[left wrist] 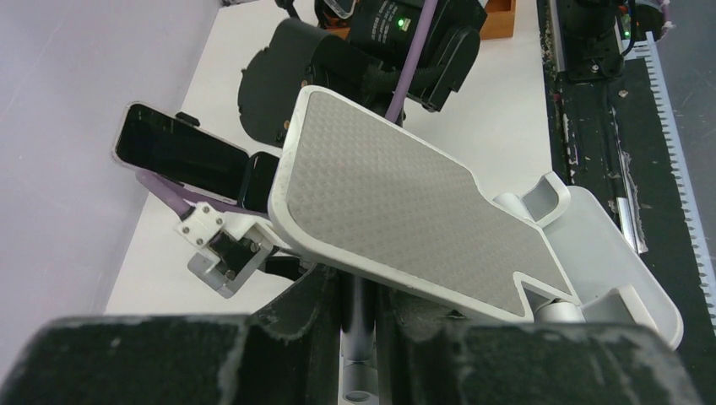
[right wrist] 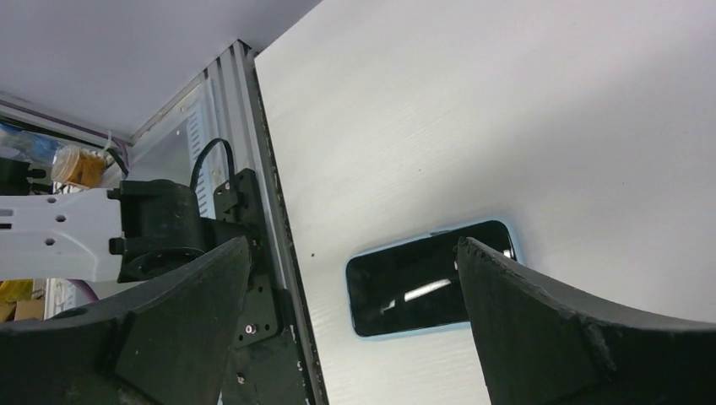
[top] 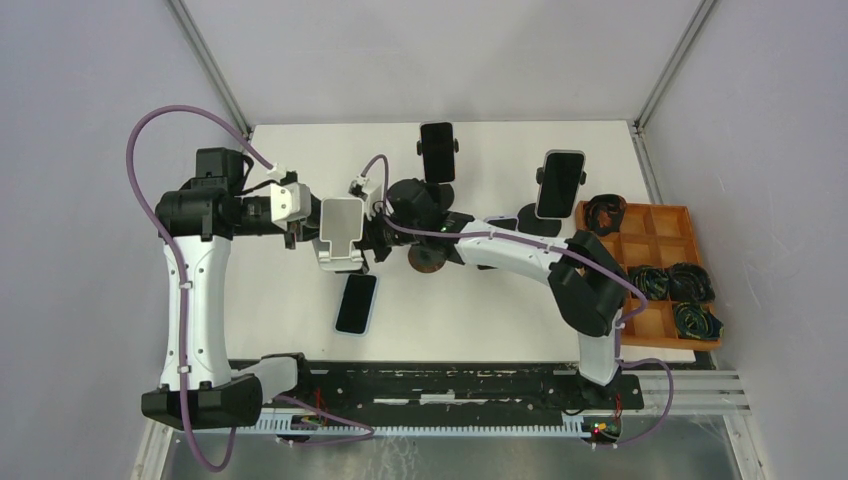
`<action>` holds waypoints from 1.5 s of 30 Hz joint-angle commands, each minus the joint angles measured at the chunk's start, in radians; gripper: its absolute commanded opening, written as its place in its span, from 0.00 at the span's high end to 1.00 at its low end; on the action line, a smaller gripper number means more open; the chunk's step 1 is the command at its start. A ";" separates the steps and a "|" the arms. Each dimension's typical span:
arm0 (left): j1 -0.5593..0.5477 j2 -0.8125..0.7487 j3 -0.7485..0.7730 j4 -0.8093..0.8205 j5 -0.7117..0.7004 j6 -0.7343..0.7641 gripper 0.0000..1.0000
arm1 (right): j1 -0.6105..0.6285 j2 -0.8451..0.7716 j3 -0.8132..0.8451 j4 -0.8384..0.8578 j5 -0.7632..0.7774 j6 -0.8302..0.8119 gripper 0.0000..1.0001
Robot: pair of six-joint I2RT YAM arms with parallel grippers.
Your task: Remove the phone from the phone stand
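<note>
The left gripper (top: 306,233) is clamped on the stem of the white phone stand (top: 340,225), whose ribbed grey plate is bare. The phone (top: 356,303) lies flat, screen up, on the white table (top: 480,310), just on the near side of the stand and apart from it. The right gripper (right wrist: 353,253) hangs above that phone with its fingers wide apart and nothing between them. Further right, 2 other phones (top: 437,150) (top: 560,183) stand propped on dark stands. At the table's right edge is an orange compartment tray (top: 690,211); 4 dark coiled bundles (top: 605,210) (top: 650,282) (top: 688,280) (top: 697,320) sit in it, 1 per compartment.
</note>
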 commanded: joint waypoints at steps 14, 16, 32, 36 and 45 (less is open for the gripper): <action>-0.002 -0.006 0.067 0.002 0.029 0.086 0.98 | 0.033 -0.347 -0.452 0.173 -0.011 0.013 0.08; -0.002 -0.022 0.033 0.001 0.021 0.129 0.98 | 0.021 -0.453 -0.527 0.258 -0.047 0.051 0.10; -0.119 -0.106 -0.181 -0.001 -0.042 0.279 0.98 | -0.022 -0.475 -0.580 0.993 -0.172 0.486 0.23; -0.134 -0.108 -0.190 -0.001 -0.049 0.276 0.97 | 0.000 -0.426 -0.551 1.053 -0.178 0.509 0.30; -0.142 -0.109 -0.202 -0.001 -0.099 0.279 0.95 | 0.051 -0.361 -0.523 1.148 -0.194 0.547 0.58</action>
